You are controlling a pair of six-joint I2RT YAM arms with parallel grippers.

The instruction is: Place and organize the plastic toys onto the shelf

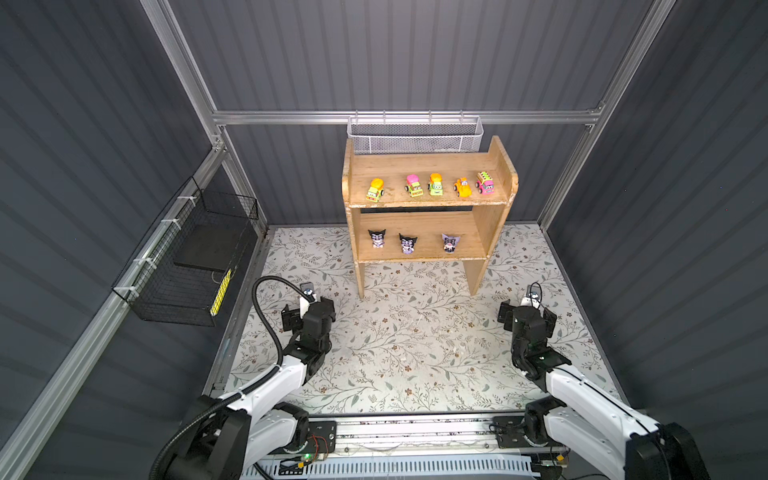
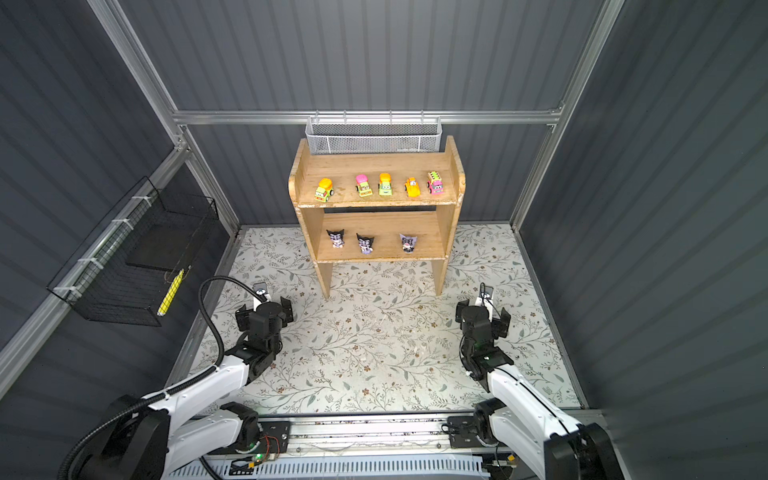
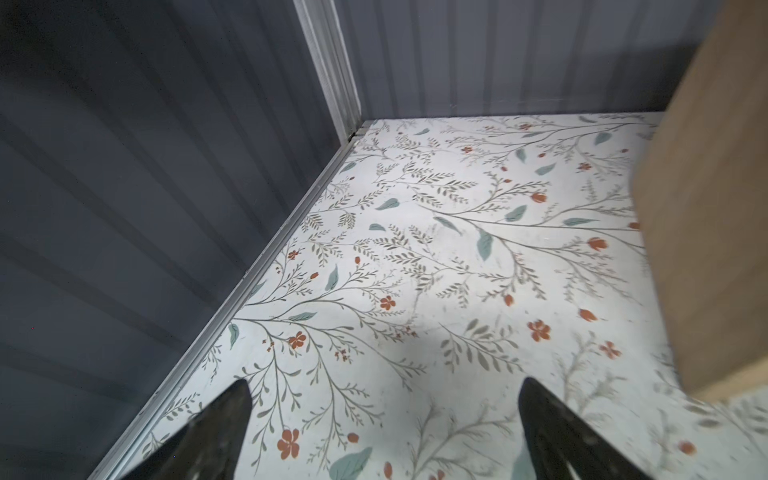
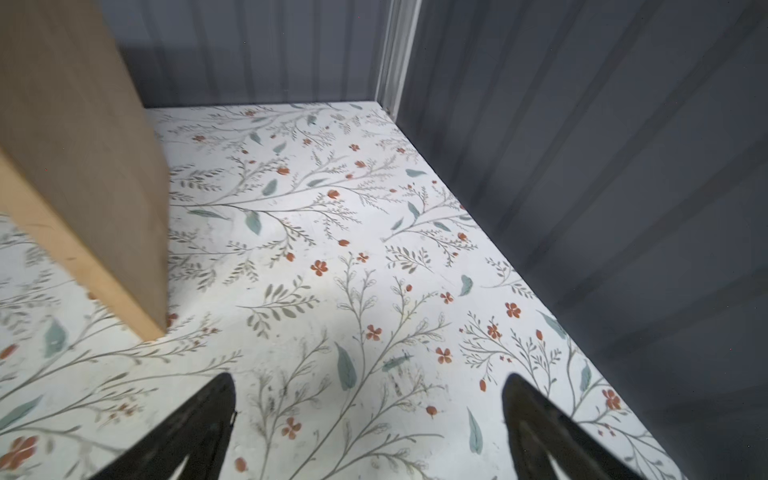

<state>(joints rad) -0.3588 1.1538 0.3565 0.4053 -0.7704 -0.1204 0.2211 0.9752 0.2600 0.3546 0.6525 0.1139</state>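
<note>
Both my claws are spread wide and empty: my left claw (image 3: pixel 384 390) and my right claw (image 4: pixel 369 380) hover over the white floral-patterned tabletop (image 1: pixel 415 345), each near the foot of the light-brown two-tier wooden shelf (image 1: pixel 419 164). The five neon plastic toy cars (image 1: pixel 435 185) line its top tier and the three black-and-lilac pointy-eared figurines (image 1: pixel 407 243) stand on its lower tier. No toy is left on the table, so I judge the sorting done. The danger now is me. If I swing an arm carelessly I could knock the shelf and jar it. The cars have wheels and sit towards the front edge, the yellow-and-orange car (image 1: pixel 375 190) closest of all, so they could roll off, and the upright figurines could topple
</note>
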